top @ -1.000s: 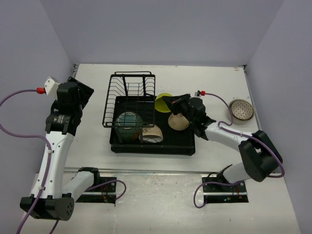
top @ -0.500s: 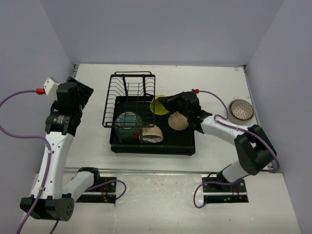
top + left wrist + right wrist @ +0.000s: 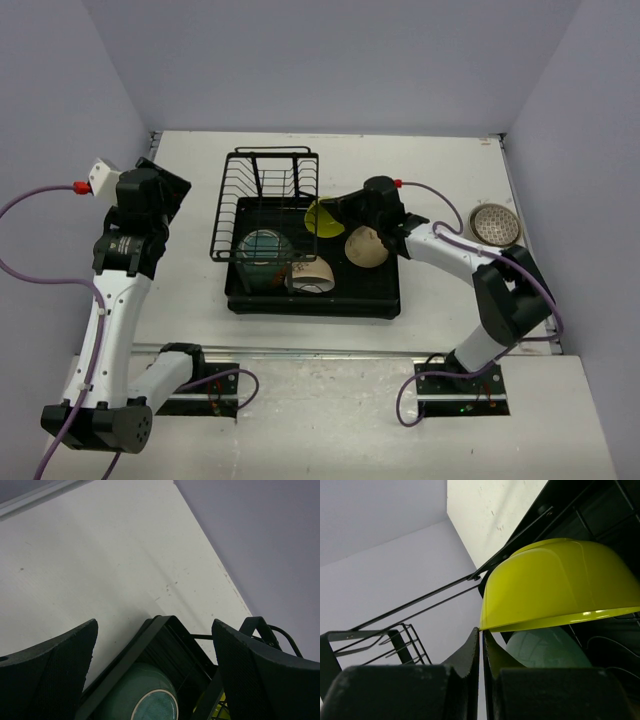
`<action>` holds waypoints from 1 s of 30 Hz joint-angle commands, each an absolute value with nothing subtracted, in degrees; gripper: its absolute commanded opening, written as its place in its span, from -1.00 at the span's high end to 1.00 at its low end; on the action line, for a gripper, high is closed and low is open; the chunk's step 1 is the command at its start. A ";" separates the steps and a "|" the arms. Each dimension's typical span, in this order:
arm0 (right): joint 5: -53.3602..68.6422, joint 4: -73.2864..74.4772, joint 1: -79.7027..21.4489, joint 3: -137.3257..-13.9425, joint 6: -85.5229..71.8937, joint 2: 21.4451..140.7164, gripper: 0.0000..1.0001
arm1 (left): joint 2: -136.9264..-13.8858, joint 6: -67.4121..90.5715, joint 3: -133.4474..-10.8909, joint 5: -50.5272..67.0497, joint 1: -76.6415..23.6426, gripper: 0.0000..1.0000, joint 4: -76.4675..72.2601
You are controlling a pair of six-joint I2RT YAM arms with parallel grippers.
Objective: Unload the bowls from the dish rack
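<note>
As right jaws pinch the yellow bowl [image 3: 560,585] at its rim, lower it into the rack [image 3: 350,300] and let go. Left jaws: wide.

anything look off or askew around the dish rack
The yellow-green bowl is tilted steeply near the back middle of the dish rack, pinched by its rim in the jaws of the right gripper. A cream bowl lies tipped on its side inside the rack. Nothing looks spilled or broken.
</note>
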State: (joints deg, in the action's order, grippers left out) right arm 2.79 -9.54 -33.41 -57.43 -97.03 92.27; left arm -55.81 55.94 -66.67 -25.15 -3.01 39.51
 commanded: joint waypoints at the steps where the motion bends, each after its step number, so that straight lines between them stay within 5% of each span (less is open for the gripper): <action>1: 3.34 -6.42 -32.96 -61.08 -96.60 92.90 1.00 | -55.72 56.08 -68.20 -26.98 -2.46 -0.89 38.23; 18: 5.36 -0.18 -30.41 -64.33 -94.92 96.85 1.00 | -56.34 55.55 -68.55 -27.51 -2.37 -0.90 37.88; 30: 6.50 7.20 -29.27 -67.32 -92.90 98.79 0.64 | -57.04 55.63 -68.91 -27.60 -2.37 -0.90 37.27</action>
State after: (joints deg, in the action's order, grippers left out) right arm 5.56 2.44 -29.74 -65.12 -94.80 97.93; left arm -56.82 55.92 -66.76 -26.00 -3.01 39.48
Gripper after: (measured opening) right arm 0.166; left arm 0.949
